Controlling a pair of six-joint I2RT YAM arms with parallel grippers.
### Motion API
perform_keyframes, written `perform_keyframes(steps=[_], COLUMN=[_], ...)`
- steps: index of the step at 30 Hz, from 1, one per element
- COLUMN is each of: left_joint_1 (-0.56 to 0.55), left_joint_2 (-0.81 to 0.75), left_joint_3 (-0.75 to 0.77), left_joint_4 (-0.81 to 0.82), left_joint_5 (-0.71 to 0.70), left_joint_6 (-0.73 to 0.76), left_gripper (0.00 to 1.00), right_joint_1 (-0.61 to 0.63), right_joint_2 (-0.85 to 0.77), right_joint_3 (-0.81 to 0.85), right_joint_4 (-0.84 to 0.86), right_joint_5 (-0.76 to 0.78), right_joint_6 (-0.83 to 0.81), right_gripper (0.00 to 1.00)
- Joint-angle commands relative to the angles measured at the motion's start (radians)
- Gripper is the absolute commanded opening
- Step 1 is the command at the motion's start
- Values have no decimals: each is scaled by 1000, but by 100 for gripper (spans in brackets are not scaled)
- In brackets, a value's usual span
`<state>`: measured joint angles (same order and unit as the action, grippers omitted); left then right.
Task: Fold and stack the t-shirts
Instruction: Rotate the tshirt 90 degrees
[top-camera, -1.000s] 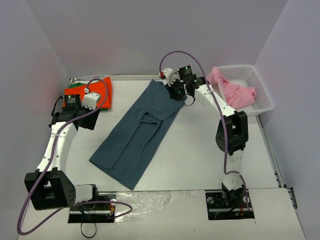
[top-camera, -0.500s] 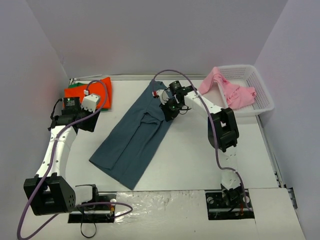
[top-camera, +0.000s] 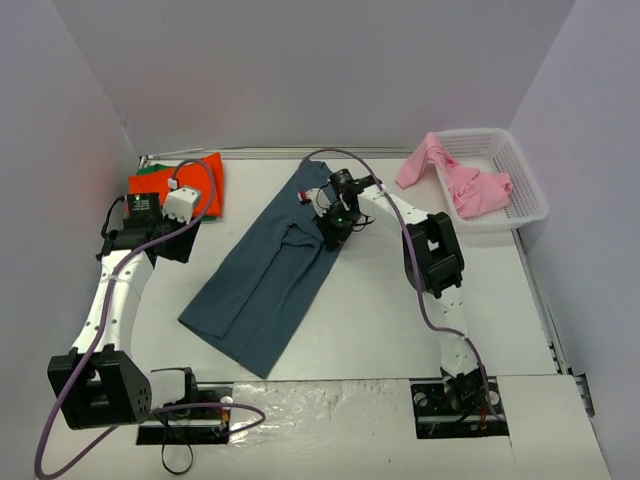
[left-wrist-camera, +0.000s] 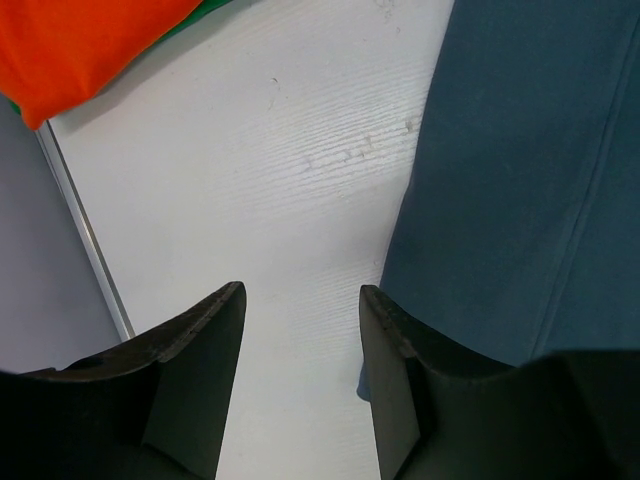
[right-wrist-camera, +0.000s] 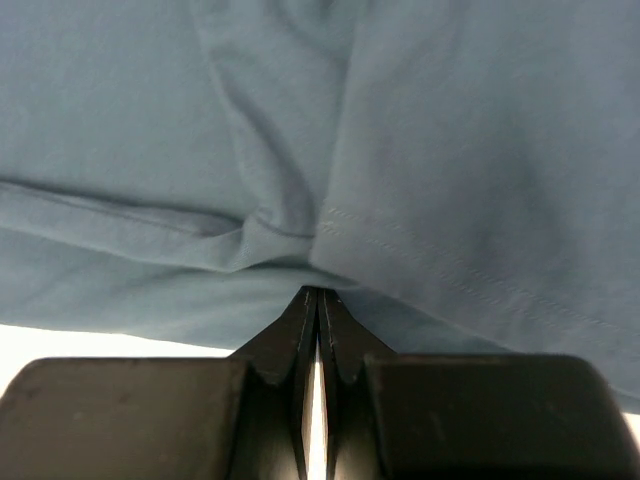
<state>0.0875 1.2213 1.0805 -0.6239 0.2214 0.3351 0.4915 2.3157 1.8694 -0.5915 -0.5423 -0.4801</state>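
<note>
The dark slate-blue t-shirt (top-camera: 265, 285) (left-wrist-camera: 540, 180) (right-wrist-camera: 450, 150) lies in a long diagonal strip across the table. My right gripper (top-camera: 332, 222) (right-wrist-camera: 318, 292) is shut at its upper right edge, with a folded hem of the cloth bunched right at the tips. Over bare table, between the slate-blue shirt and the stack at far left, my left gripper (top-camera: 178, 238) (left-wrist-camera: 302, 295) hangs open and empty. That stack is the orange-red t-shirt (top-camera: 207, 180) (left-wrist-camera: 80, 40) on top of the green one (top-camera: 148, 170) (left-wrist-camera: 205, 12). The pink t-shirt (top-camera: 462, 182) hangs out of the basket.
The white lattice basket (top-camera: 530, 185) stands at the far right against the wall. Grey walls close in the back and both sides. A metal strip (left-wrist-camera: 85, 240) runs along the table's left edge.
The right gripper has moved from the shirt's far end toward the left and nearer, carrying the shirt's upper right edge inward over the cloth. The left arm has stayed still.
</note>
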Motion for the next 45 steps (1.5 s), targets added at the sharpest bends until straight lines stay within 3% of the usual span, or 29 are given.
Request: perform_keyframes(steps=[1,24,45], left_joint_1=[9,9,9], left_joint_2=[-5,49,78], left_joint_3=[16,29,38], left_joint_4=[10,9,1], left_joint_5=[19,35,47], left_joint_6=[-13,-8,-18], left_gripper=[48,48,48], right_joint_1=[1,-169,-225], right_joint_2=[34,253,438], right_joint_3=[54,410,708], right_joint_4=[-44,-48,-41], right_joint_5=[27,156,278], right_joint_6=[-18,20,20], right_gripper=[0,0,0])
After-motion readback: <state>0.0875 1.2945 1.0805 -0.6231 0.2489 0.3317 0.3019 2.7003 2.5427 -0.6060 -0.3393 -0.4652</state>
